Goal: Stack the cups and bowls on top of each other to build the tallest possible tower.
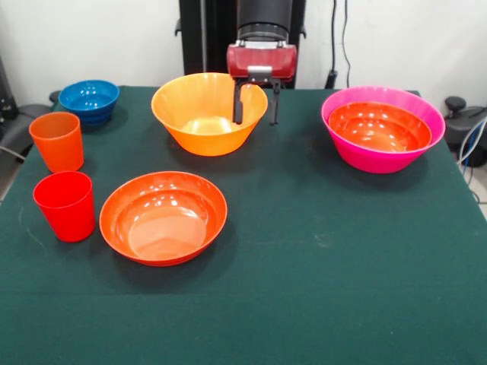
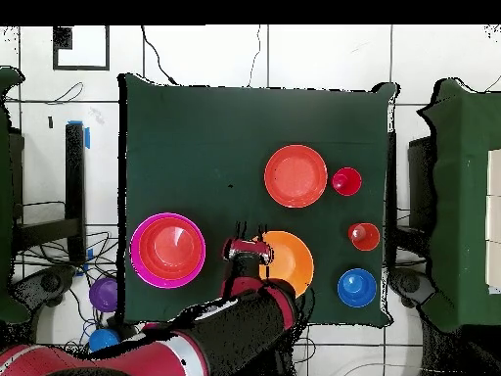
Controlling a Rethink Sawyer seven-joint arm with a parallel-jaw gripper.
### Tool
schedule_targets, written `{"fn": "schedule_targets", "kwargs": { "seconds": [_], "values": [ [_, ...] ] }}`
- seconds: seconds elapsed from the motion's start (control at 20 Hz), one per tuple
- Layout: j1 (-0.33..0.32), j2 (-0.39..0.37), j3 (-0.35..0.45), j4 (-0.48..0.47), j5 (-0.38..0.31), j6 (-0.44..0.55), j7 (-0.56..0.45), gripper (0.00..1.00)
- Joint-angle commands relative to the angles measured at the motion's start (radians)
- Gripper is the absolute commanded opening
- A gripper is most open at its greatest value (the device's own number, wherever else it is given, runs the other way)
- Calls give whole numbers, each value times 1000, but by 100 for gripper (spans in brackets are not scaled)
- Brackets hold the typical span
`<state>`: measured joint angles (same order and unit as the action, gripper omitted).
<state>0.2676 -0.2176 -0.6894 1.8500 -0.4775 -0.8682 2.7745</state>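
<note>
table [image 1: 319, 266]: dark green cloth | upper left: blue bowl [image 1: 89, 99] | left: orange cup [image 1: 57, 141], red cup [image 1: 65, 205] | lower centre-left: red-orange bowl [image 1: 163, 217] | top centre: yellow-orange bowl [image 1: 205, 112] | upper right: pink bowl [image 1: 358, 156]

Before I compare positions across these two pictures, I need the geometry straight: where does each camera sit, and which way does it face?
Front view: across the table from the robot, facing it; the claw hangs open at the rim of the yellow-orange bowl, with the pedestal behind.
Overhead view: above the table, looking straight down, base at the bottom; the red and black arm reaches up the picture.
Shared: the green table, the pink bowl with a red-orange bowl nested in it, both cups, turned half round.
</note>
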Motion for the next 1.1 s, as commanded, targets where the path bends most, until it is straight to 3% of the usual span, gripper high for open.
{"fn": "schedule_targets", "kwargs": {
  "seconds": [0.05, 0.55, 1.1],
  "values": [
    [-78, 21, 187, -60, -15, 125, 71, 100],
    [-187, -33, 308, -21, -86, 241, 124, 100],
    [-218, 6, 368, -16, -68, 191, 82, 100]
  ]
}}
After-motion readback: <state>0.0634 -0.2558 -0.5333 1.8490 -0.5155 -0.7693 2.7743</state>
